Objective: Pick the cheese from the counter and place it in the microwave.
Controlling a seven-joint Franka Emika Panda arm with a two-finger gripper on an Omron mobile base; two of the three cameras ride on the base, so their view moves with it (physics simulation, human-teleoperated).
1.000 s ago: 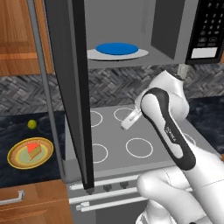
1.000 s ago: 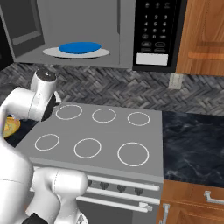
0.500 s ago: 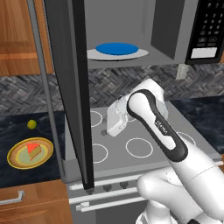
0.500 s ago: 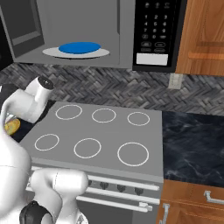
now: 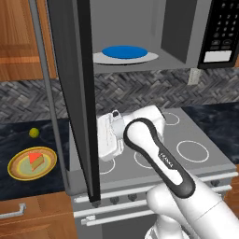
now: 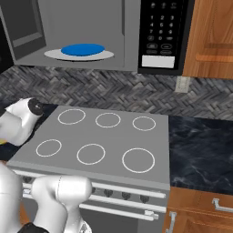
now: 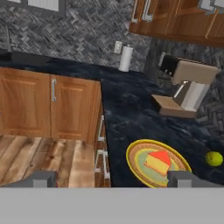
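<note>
The cheese [image 5: 35, 160] lies on a plate [image 5: 18, 171] on the counter [image 5: 28, 189] (left of the stove [image 5: 205, 161]), below the open microwave [image 5: 140, 32].

Nothing stands between arm [image 5: 154, 154] and cheese [image 5: 35, 160].

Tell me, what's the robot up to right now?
Gripper open, empty, above counter. Cheese untouched on yellow plate. Microwave door open, nothing in the way.

cheese [image 5: 35, 160] wedge on plate [image 5: 18, 169], counter [image 5: 28, 186], microwave [image 5: 140, 32] open
</note>
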